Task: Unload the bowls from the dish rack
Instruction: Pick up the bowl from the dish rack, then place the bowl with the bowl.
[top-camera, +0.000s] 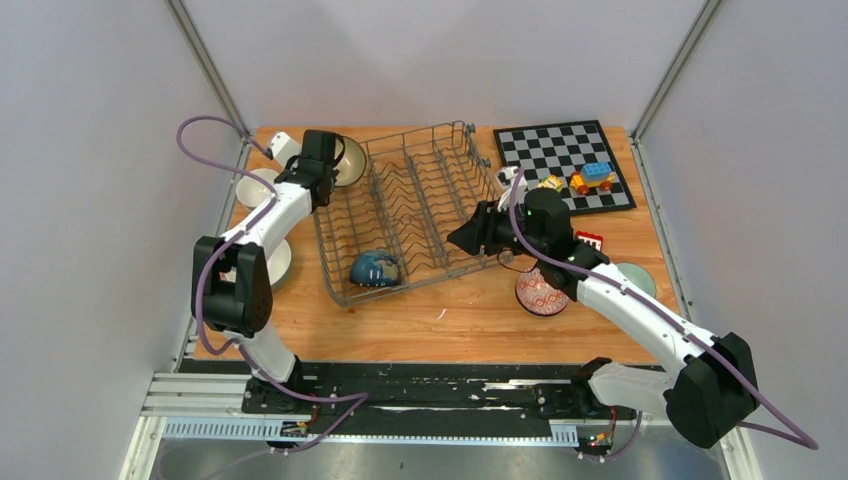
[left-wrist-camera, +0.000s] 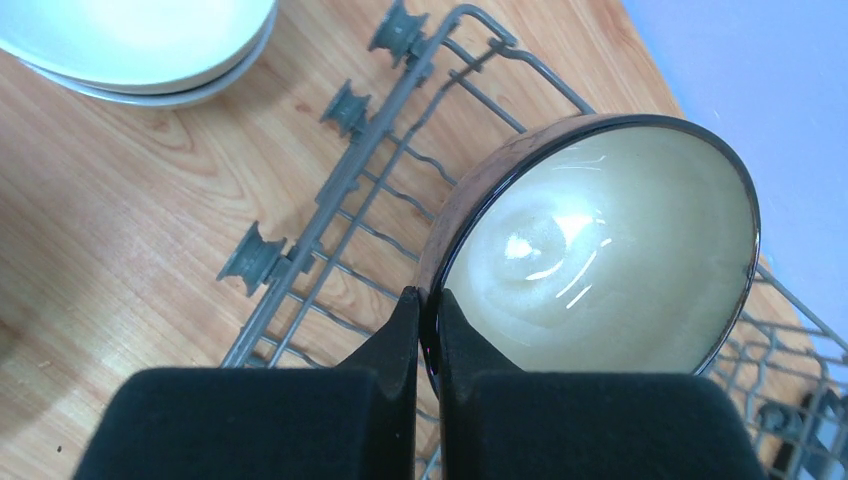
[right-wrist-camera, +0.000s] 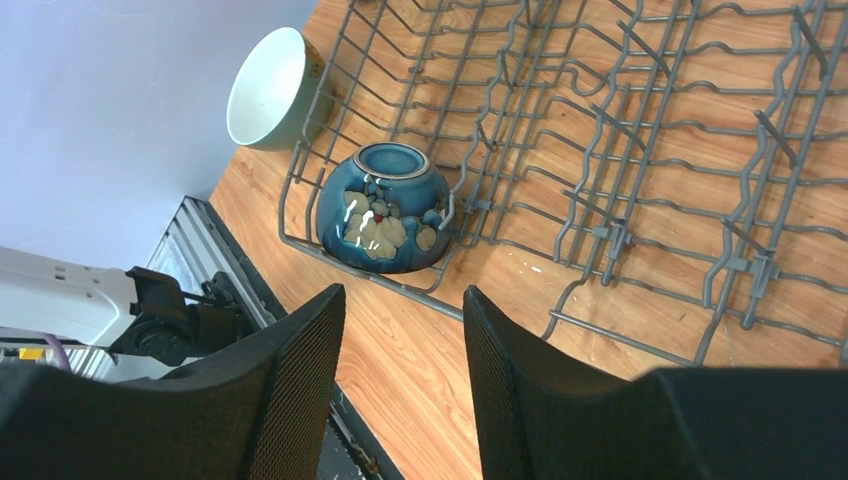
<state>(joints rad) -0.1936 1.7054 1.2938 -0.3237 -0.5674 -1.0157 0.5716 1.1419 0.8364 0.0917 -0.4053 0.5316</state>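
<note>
The grey wire dish rack (top-camera: 412, 200) stands mid-table. My left gripper (top-camera: 333, 168) is shut on the rim of a brown bowl with a cream inside (top-camera: 352, 160), held on edge over the rack's far left corner. In the left wrist view the fingertips (left-wrist-camera: 428, 297) pinch that bowl's dark rim (left-wrist-camera: 600, 260) above the rack wires (left-wrist-camera: 400, 170). A blue flowered bowl (top-camera: 375, 268) lies upside down in the rack's near left corner. My right gripper (top-camera: 466, 238) is open and empty at the rack's right side; in its wrist view (right-wrist-camera: 400, 330) it faces the blue bowl (right-wrist-camera: 385, 208).
Two white bowls (top-camera: 255, 187) (top-camera: 278, 262) sit left of the rack. A red patterned bowl (top-camera: 541, 292) and a pale green dish (top-camera: 637, 277) sit to the right. A chessboard (top-camera: 555, 150) with toys lies at the back right.
</note>
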